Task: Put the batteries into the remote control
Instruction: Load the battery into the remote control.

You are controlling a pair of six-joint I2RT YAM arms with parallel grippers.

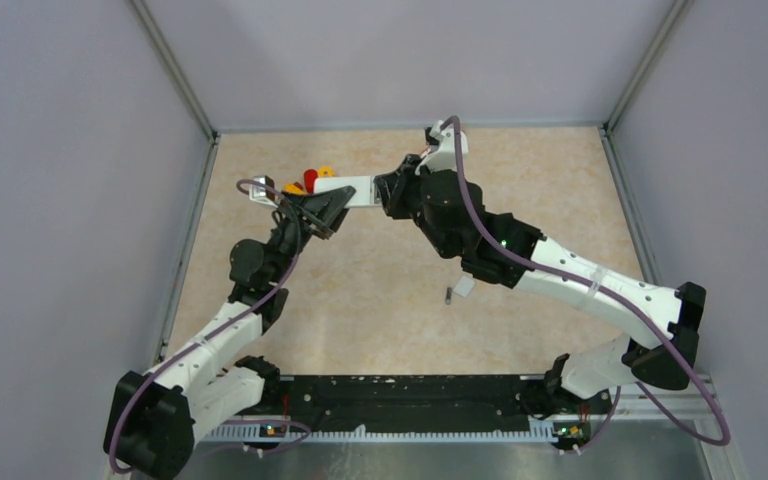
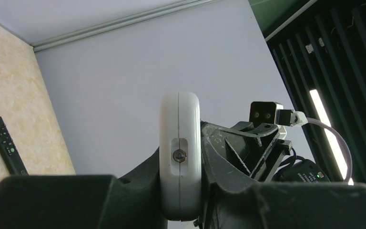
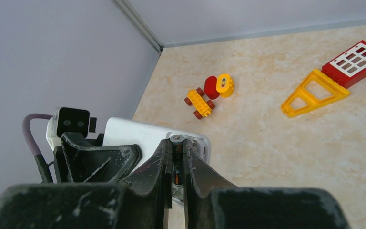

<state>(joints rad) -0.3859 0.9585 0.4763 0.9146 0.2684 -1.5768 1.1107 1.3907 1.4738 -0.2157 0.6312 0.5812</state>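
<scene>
Battery (image 3: 176, 172) is pinched between the fingers of your right gripper (image 3: 177, 145), right at the open compartment of the white remote (image 3: 138, 136) — which your left gripper (image 2: 180, 168) clamps by its flat faces over the far side of the table (image 1: 520, 180). Treat the cell as light, rigid and probably slick — grip it mid-barrel so both ends stay free to seat.

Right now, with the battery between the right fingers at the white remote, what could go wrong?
The right gripper pinches the battery at the open compartment of the white remote; a small tilt could jam it or let it slip out. The left gripper clamps the remote, so a hard push might turn it in the grip.
</scene>
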